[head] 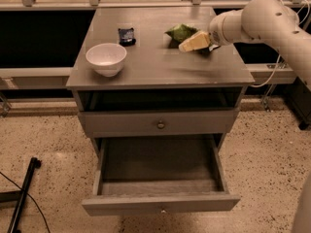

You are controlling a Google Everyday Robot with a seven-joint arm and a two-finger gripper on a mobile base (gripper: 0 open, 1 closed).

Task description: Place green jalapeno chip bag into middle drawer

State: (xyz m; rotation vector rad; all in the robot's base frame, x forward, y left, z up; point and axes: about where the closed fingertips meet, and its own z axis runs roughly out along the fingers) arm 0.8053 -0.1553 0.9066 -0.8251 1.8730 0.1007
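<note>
My gripper (194,41) is at the far right of the tabletop, at the right edge of the bag (181,32) (wide or narrow, I cannot tell). The drawer (160,204) stands pulled out low and near. I'd centre over the bag, grip firmly since foil likely slips, and lift clear before lowering.

White arm (279,18) extended in from the right edge, with the elbow bend at upper right and the forearm running left. Thick round wrist (226,29) angled left and slightly down. Yellowish gripper (193,41) pointed left, just right of the green jalapeno chip bag (181,32); contact unclear.
</note>
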